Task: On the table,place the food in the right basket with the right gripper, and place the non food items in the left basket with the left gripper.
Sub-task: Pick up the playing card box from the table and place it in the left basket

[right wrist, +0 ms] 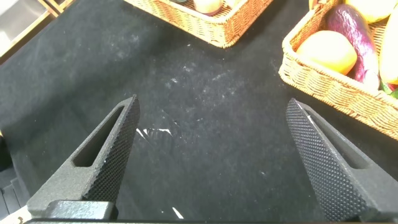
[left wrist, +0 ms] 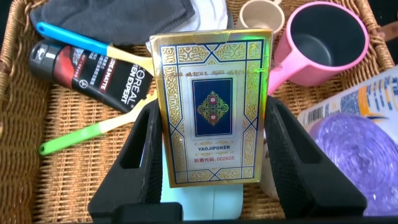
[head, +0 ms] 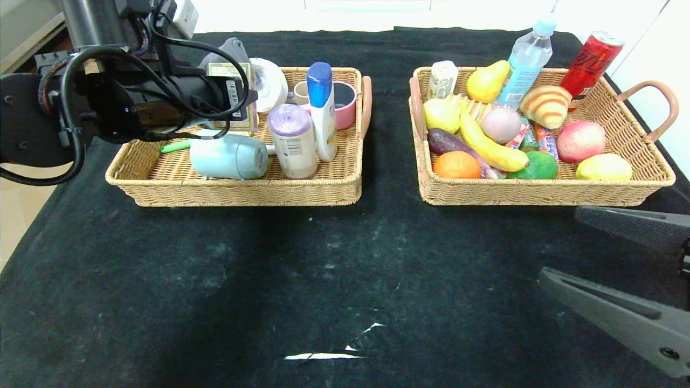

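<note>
My left gripper (head: 237, 99) is over the back of the left basket (head: 242, 191), shut on a gold and blue playing card box (head: 233, 81). In the left wrist view the box (left wrist: 211, 102) sits between the black fingers (left wrist: 140, 155), above the basket's contents. My right gripper (head: 560, 245) is open and empty above the table at the front right, in front of the right basket (head: 539, 191). The right wrist view shows its gripper (right wrist: 211, 106) over bare black cloth. The right basket holds fruit, bread, snacks, a water bottle and a red can.
The left basket holds a mint cup (head: 229, 156), a purple-topped roll (head: 294, 140), a blue-capped bottle (head: 322, 108), a pink cup (head: 345, 102), a black tube (left wrist: 87, 65) and a green-handled toothbrush (left wrist: 93, 130). A white tear (head: 323, 353) marks the black cloth at the front.
</note>
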